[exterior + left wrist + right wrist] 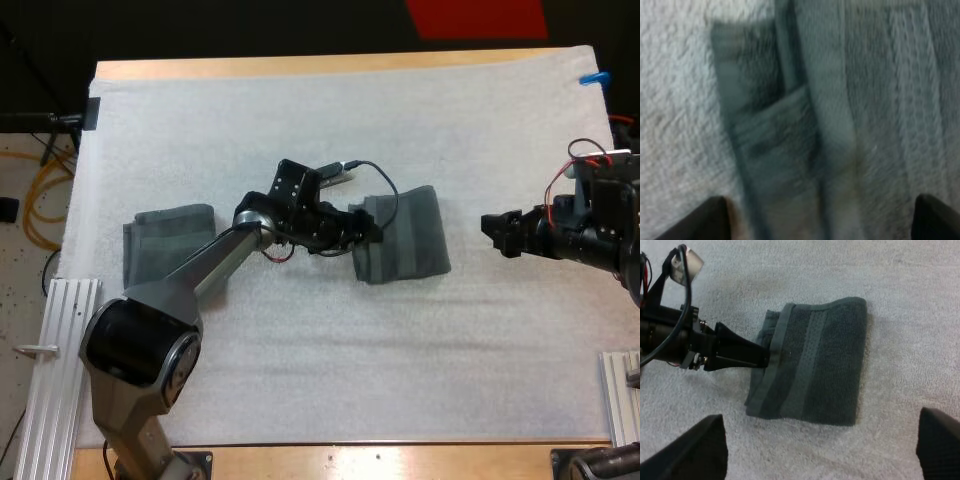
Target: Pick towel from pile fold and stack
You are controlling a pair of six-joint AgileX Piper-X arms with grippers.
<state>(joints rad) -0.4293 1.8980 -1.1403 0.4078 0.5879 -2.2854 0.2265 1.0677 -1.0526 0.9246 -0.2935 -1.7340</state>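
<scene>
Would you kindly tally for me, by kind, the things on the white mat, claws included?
Dark grey-green towels: 2 (middle towel, left towel)
Claws: 2 (left claw, right claw)
Total: 4

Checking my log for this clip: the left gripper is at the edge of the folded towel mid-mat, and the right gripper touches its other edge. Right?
Not quite. The right gripper does not touch the folded towel; the high view shows it apart from it, over bare mat. The left gripper is at the towel's edge.
</scene>
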